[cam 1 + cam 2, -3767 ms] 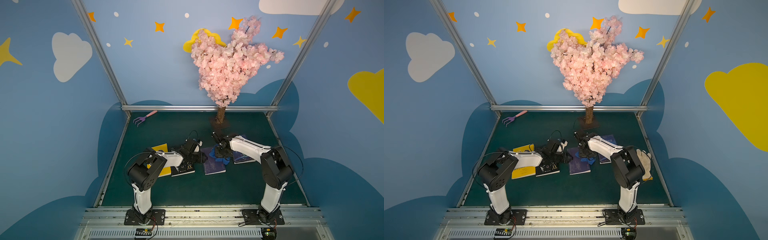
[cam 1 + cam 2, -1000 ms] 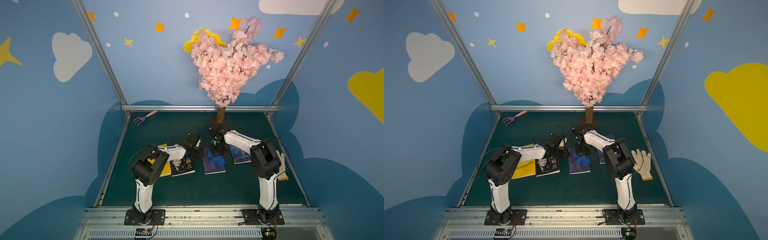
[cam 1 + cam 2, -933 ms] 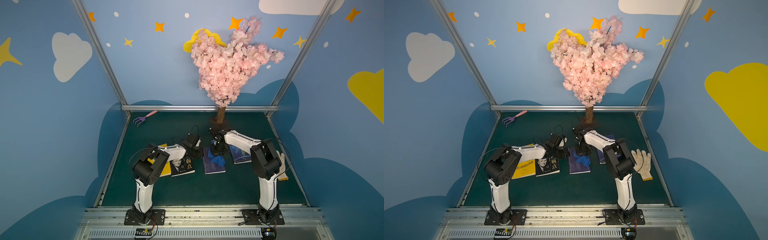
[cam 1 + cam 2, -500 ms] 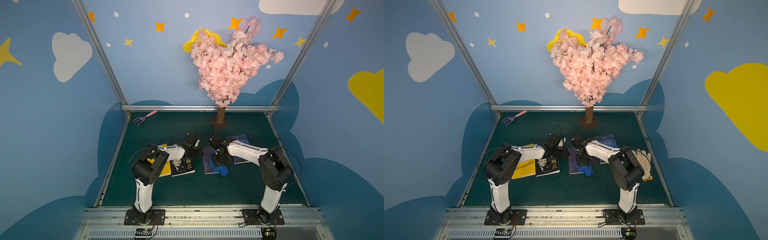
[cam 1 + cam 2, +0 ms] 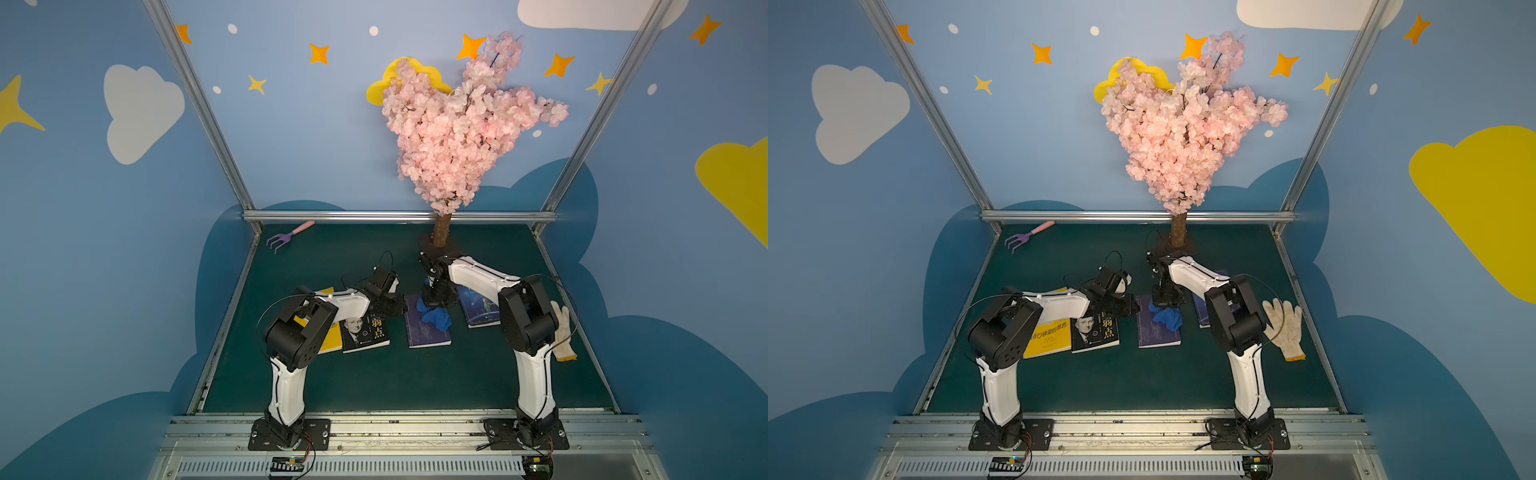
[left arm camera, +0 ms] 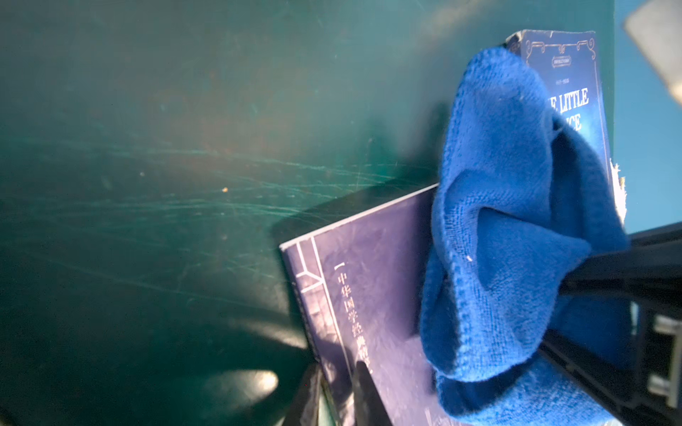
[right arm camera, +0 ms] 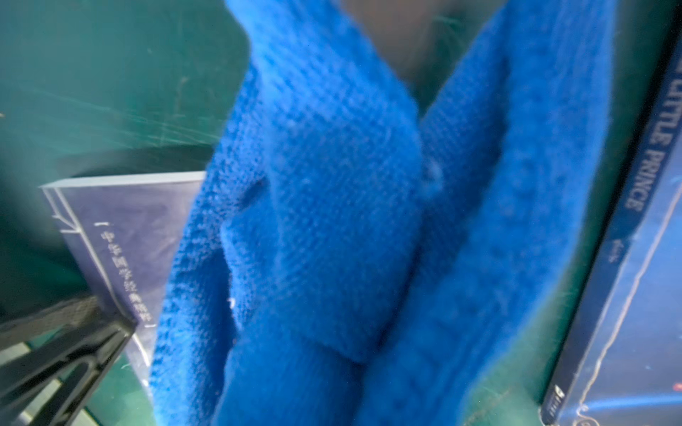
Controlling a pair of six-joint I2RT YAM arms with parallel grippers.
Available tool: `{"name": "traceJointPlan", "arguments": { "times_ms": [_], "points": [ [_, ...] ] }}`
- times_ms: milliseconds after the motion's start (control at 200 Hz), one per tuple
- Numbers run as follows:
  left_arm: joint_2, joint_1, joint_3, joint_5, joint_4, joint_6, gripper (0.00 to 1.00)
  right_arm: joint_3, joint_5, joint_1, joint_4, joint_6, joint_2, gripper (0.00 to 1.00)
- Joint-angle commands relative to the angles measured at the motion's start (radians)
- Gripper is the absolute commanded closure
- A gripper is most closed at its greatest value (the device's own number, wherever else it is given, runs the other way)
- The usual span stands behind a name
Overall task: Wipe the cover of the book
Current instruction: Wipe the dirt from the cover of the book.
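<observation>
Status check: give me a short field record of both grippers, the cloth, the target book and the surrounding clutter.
right arm: right gripper shut on bunched blue microfibre cloth
cloth: hangs from that gripper, lower folds seemingly resting on purple book cover
left arm: left gripper fingers straddle that book's left edge, seemingly pinching it
book: flat on green mat, cover up
neighbours: dark blue Little Prince book right; black portrait book and yellow book left
elsewhere: white knitted glove, purple toy rake, pink blossom tree
</observation>
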Motion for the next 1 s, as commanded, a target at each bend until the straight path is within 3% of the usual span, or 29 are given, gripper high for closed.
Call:
{"name": "traceJointPlan", "arguments": {
  "times_ms": [0, 165, 300, 411, 741, 861, 996],
  "points": [
    [0.023, 0.002, -0.026, 0.013, -0.05, 0.002, 0.8, -0.093, 0.023, 0.039, -0.019, 0.011, -0.01, 1.0],
    [0.02, 0.003, -0.031, -0.002, -0.05, 0.005, 0.79, -0.345, 0.059, 0.128, 0.046, 0.064, -0.181, 1.0],
    [0.02, 0.003, -0.033, 0.008, -0.046, 0.003, 0.8, -0.456, 0.053, 0.135, 0.091, 0.098, -0.228, 1.0],
    [0.022, 0.003, -0.036, 0.015, -0.034, -0.001, 0.79, -0.399, 0.058, 0.114, 0.08, 0.076, -0.186, 1.0],
    [0.017, 0.004, -0.032, 0.004, -0.05, 0.018, 0.79, -0.016, -0.03, 0.013, -0.019, -0.008, 0.049, 1.0],
    [0.023, 0.004, -0.032, 0.02, -0.037, 0.013, 0.79, -0.048, -0.038, 0.015, -0.008, 0.005, 0.041, 1.0],
    [0.038, 0.004, -0.023, 0.038, -0.036, 0.005, 0.79, -0.244, -0.048, 0.041, 0.066, 0.032, -0.066, 1.0]
  ]
}}
